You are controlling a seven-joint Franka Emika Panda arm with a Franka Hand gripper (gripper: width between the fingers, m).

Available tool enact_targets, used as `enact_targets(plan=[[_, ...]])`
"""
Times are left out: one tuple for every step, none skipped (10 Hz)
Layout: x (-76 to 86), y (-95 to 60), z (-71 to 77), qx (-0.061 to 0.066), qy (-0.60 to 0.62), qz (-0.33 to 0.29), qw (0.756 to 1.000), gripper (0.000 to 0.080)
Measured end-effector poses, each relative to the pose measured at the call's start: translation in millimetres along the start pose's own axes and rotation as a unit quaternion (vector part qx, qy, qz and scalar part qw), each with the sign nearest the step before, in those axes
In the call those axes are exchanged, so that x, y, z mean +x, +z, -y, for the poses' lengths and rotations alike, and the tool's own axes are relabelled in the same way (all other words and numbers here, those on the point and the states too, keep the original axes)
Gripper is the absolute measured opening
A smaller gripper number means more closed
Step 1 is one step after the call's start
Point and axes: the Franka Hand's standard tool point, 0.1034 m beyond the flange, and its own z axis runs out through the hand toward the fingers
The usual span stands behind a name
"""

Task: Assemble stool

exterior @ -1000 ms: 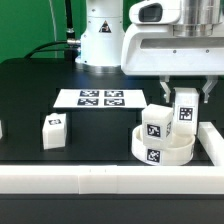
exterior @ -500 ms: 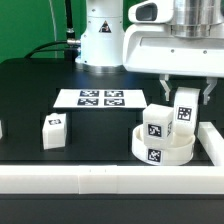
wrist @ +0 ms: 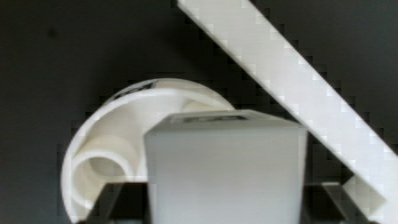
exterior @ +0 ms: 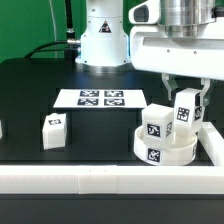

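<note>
White plastic made up every part on the black bench (exterior: 30, 90). The round seat (exterior: 175, 150) lay flat toward the exterior view's right, near the front rail (exterior: 100, 180) and just beside the right-hand rail (exterior: 213, 150). One leg (exterior: 154, 125) stood upright on the seat, its tag facing the camera. Just beside it, on its right and a little farther back, the end effector (exterior: 186, 100) was clamped on a second leg (exterior: 185, 115), holding it upright over the seat. Whether that leg touched the seat I could not tell. A third leg (exterior: 53, 131) sat alone on the bench toward the left, well apart from the seat. The marker board (exterior: 100, 98) lay flat farther back. From the wrist camera, the second leg (wrist: 222, 165) filled much of the picture, with the curved seat (wrist: 134, 125) beyond it.
</note>
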Motion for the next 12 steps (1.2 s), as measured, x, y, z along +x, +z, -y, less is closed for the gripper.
enact_targets(plan=[[0.4, 0.1, 1.2, 0.006, 0.047, 0.001, 0.999, 0.0340], [0.2, 0.2, 2.2, 0.010, 0.085, 0.003, 0.996, 0.0340], [0.3, 0.3, 2.5, 0.010, 0.118, 0.004, 0.993, 0.0340], [0.7, 0.4, 2.8, 0.012, 0.166, 0.006, 0.986, 0.0340], [0.5, 0.4, 3.2, 0.013, 0.195, 0.006, 0.981, 0.0340], [0.0, 0.5, 3.4, 0.013, 0.213, 0.007, 0.977, 0.0342], [-0.2, 0.6, 3.5, 0.013, 0.212, 0.007, 0.977, 0.0342], [-0.3, 0.3, 3.2, 0.012, 0.205, 0.007, 0.979, 0.0512], [-1.1, -1.9, 2.8, 0.008, 0.195, 0.011, 0.981, 0.0624], [-2.0, -5.0, 3.4, 0.007, 0.191, 0.014, 0.981, 0.0624], [-3.0, -8.8, 5.0, 0.009, 0.187, 0.015, 0.982, 0.0642], [-2.8, -12.2, 6.7, 0.013, 0.184, 0.015, 0.983, 0.0642]])
